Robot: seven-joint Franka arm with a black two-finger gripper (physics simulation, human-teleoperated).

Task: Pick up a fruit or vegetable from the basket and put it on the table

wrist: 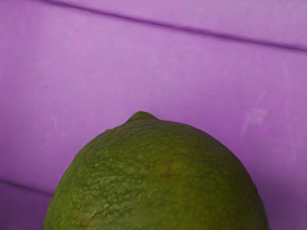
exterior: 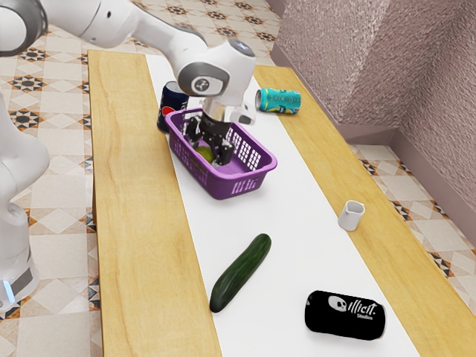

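Black and low, the claw (exterior: 207, 150) hung inside the purple basket (exterior: 238, 177), right at the lime (wrist: 158, 182). Whether it was open or had hold of the lime I could not tell, as contact on both sides was hidden. The lime was in the basket, not on the table (exterior: 134, 223), so the placing remained to be done.

The claw reached downwards, I judged, because the raised walls left the open top as the easy way in. Those walls probably kept a round thing from rolling off, though a careless lift might have knocked the rim. The cucumber (exterior: 242, 272) lay outside on the white runner (exterior: 297, 245), so it was no candidate for picking from the basket. The stretch of runner between the two looked a sensible spot for the lime, provided it was let go low and gently, since it could roll.

The exterior view gave the layout: a dark blue can (exterior: 175, 97) upright just beside the basket, a teal can (exterior: 279, 101) on its side, a small white jug (exterior: 351, 216) standing, and a black can (exterior: 345, 315) lying near the cucumber. The wrist view gave what distance lost: the lime's dimpled green skin, its small pointed nub, and smooth purple plastic crossed by a thin dark line
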